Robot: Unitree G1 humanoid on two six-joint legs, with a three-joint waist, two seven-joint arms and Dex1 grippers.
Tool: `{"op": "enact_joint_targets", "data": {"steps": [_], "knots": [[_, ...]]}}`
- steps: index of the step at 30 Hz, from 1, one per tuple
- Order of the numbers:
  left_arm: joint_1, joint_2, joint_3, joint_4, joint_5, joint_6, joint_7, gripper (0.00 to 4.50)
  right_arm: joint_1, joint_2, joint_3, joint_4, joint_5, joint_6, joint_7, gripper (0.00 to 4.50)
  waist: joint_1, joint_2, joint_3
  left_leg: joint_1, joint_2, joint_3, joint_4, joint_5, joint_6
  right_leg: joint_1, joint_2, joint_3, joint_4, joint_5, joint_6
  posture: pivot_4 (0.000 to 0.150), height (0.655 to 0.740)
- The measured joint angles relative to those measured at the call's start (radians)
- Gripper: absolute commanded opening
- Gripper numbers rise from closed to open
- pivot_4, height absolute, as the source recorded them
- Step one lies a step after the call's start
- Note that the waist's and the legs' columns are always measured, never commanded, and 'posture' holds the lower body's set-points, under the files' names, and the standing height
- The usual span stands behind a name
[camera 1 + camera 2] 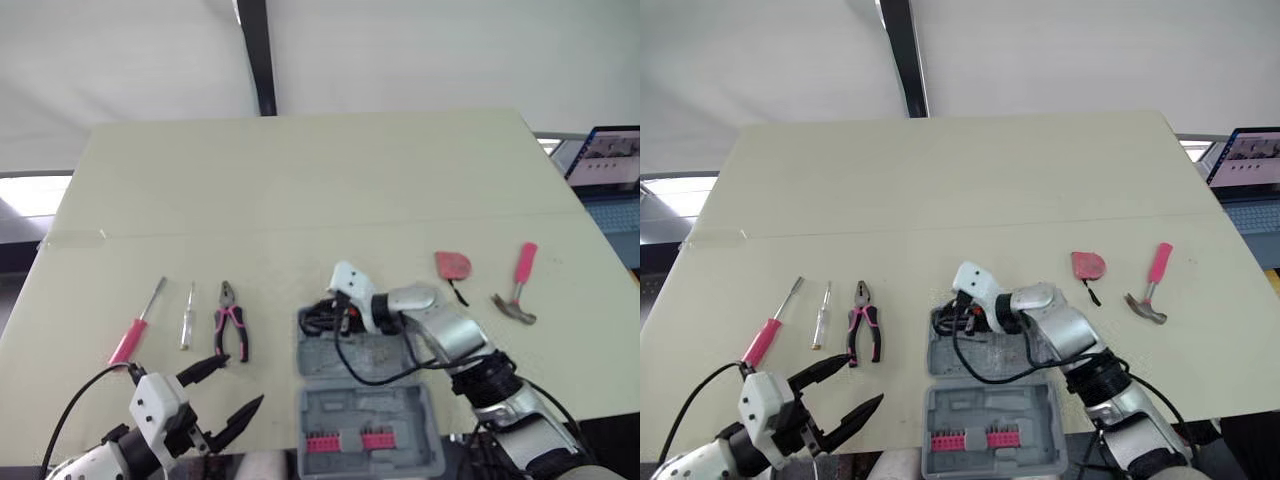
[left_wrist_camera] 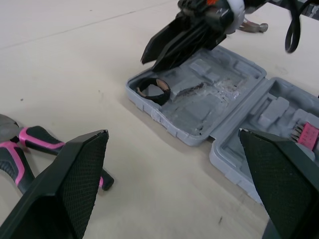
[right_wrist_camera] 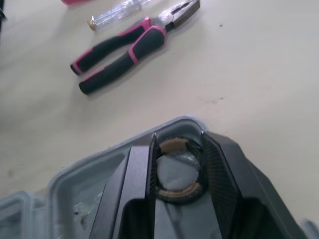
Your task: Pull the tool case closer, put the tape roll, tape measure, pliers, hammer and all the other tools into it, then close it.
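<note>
Seating the tape roll (image 2: 162,94) in the round corner pocket of the tool case (image 2: 199,107) looks like the current step. The right gripper (image 2: 151,59) is down at that pocket, right over the roll. Can't tell if it's clamping the roll or has let go.

Doing it well, my take:
- get the roll flat and below the case rim before release
- retreat straight up and out, so the roll isn't dragged back over the wall
- keep clear of the hinge side

The case lies open at the near edge of the table (image 1: 300,180), both halves flat. In the far half the roll is the one loose tool. The near half has two rows of pink bits (image 1: 347,441).

Not yet in the case:
- left of it: pliers (image 1: 231,320), clear-handled screwdriver (image 1: 187,315), pink-handled screwdriver (image 1: 137,325)
- right of it: tape measure (image 1: 452,265), hammer (image 1: 518,290)

The left gripper (image 1: 240,382) is spread wide and grasps nothing. It hovers just near of the pliers, well placed to take them next.
</note>
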Motion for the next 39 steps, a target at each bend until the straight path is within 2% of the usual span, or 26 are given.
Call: {"op": "enact_joint_targets", "data": {"steps": [2, 4, 7, 11, 12, 13, 17, 18, 26, 35, 39], "knots": [[-0.021, 0.007, 0.005, 0.000, -0.002, 0.019, 0.008, 4.50, 0.003, -0.087, -0.081, -0.075, 0.083, 0.081, 0.043, 1.49, 0.003, 0.000, 0.000, 0.000, 0.000, 0.000, 0.000, 0.000, 0.000, 0.000, 0.000, 0.000, 0.000, 0.000, 0.000, 0.150, 0.7400], [-0.042, 0.022, 0.004, 0.001, -0.001, 0.035, 0.010, 4.50, 0.045, -0.229, -0.165, -0.150, 0.162, 0.149, 0.105, 1.49, 0.010, 0.000, 0.000, 0.000, 0.000, 0.000, 0.000, 0.000, 0.000, 0.000, 0.000, 0.000, -0.001, 0.000, 0.000, 0.150, 0.7400], [-0.039, 0.034, 0.011, 0.014, -0.001, 0.045, 0.008, 4.50, 0.174, -0.442, -0.288, -0.180, 0.218, 0.208, 0.173, 1.49, 0.022, -0.001, 0.000, 0.000, 0.000, 0.002, 0.000, 0.000, 0.001, 0.001, 0.000, 0.000, -0.002, 0.000, 0.000, 0.150, 0.7400], [-0.003, 0.048, 0.027, 0.049, -0.001, 0.055, -0.013, 4.50, 0.373, -0.589, -0.434, -0.175, 0.251, 0.198, 0.228, 1.49, 0.020, -0.002, 0.001, 0.001, 0.000, 0.004, 0.000, 0.000, 0.001, 0.001, 0.000, 0.001, -0.002, 0.000, 0.000, 0.150, 0.7400], [0.002, 0.051, 0.032, 0.052, -0.001, 0.056, -0.018, 4.50, 0.417, -0.607, -0.467, -0.171, 0.256, 0.190, 0.234, 2.02, 0.020, -0.002, 0.001, 0.001, 0.000, 0.005, 0.000, 0.000, 0.001, 0.001, 0.000, 0.002, -0.002, 0.000, 0.000, 0.150, 0.7400], [0.009, 0.052, 0.038, 0.052, -0.001, 0.055, -0.022, 4.50, 0.455, -0.618, -0.495, -0.166, 0.257, 0.178, 0.238, 2.30, 0.021, -0.002, 0.001, 0.002, 0.000, 0.005, 0.000, -0.001, 0.001, 0.001, 0.000, 0.002, -0.001, 0.000, 0.000, 0.150, 0.7400], [0.031, 0.060, 0.048, 0.051, 0.003, 0.054, -0.030, 4.50, 0.592, -0.628, -0.580, -0.131, 0.254, 0.128, 0.240, 4.25, 0.025, -0.003, 0.001, 0.002, 0.000, 0.005, 0.000, -0.001, 0.001, 0.001, 0.000, 0.003, -0.001, 0.000, 0.000, 0.150, 0.7400], [0.037, 0.065, 0.049, 0.051, 0.009, 0.054, -0.032, 4.50, 0.616, -0.628, -0.591, -0.128, 0.255, 0.123, 0.239, 4.48, 0.026, -0.003, 0.001, 0.002, 0.000, 0.005, 0.000, -0.001, 0.001, 0.001, 0.000, 0.003, -0.001, 0.000, 0.000, 0.150, 0.7400], [0.065, 0.072, 0.056, 0.052, 0.025, 0.029, -0.056, 4.50, 0.796, -0.609, -0.631, -0.100, 0.244, 0.042, 0.226, 4.48, 0.025, -0.003, 0.001, 0.002, 0.000, 0.005, 0.000, -0.001, 0.001, 0.001, 0.000, 0.003, -0.001, 0.000, 0.000, 0.150, 0.7400], [0.058, 0.071, 0.056, 0.079, 0.023, -0.024, -0.091, 4.50, 0.804, -0.608, -0.630, -0.008, 0.222, -0.065, 0.227, 4.48, 0.026, -0.003, 0.001, 0.003, 0.000, 0.005, 0.000, -0.001, 0.001, 0.002, 0.000, 0.003, -0.001, 0.000, 0.000, 0.150, 0.7400], [-0.043, 0.068, 0.030, 0.039, -0.033, -0.020, -0.101, 4.50, 0.790, -0.575, -0.638, 0.030, 0.222, -0.082, 0.197, 4.48, 0.028, -0.003, 0.001, 0.004, 0.000, 0.004, 0.001, -0.001, 0.001, 0.003, 0.000, 0.003, -0.001, 0.000, 0.000, 0.150, 0.7400]]}}
